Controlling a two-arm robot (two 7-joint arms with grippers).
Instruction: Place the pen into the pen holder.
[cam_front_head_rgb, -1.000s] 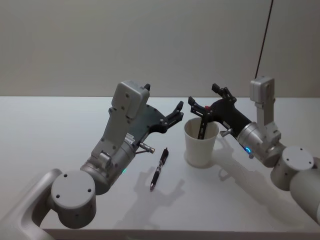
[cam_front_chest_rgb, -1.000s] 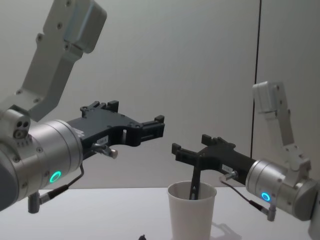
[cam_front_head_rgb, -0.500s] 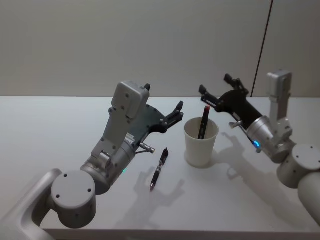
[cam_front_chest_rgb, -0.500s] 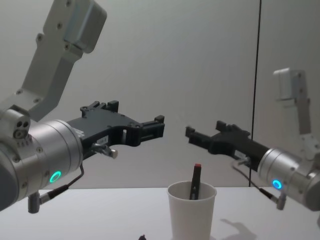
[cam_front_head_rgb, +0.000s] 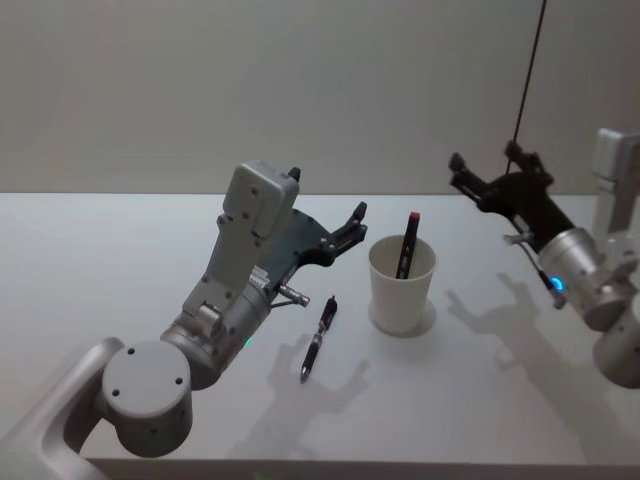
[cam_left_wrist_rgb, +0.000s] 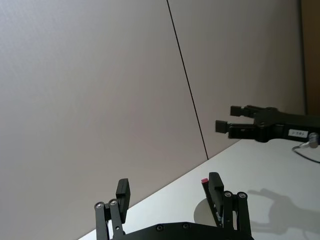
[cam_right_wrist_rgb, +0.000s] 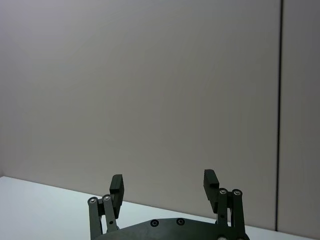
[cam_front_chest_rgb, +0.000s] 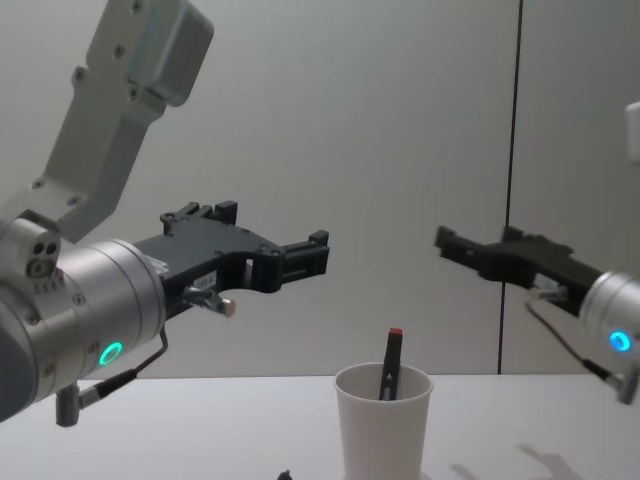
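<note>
On the white tabletop, the pen holder contains a red-tipped pen. A second pen lies nearby. The left hand and right hand hover wide open, empty.

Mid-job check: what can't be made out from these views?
The standing pen: lower part hidden by the pen holder, head and chest views.
The lying pen: nearly all cut off by the chest view's bottom edge.
The pen holder's base: cut off there too.
</note>
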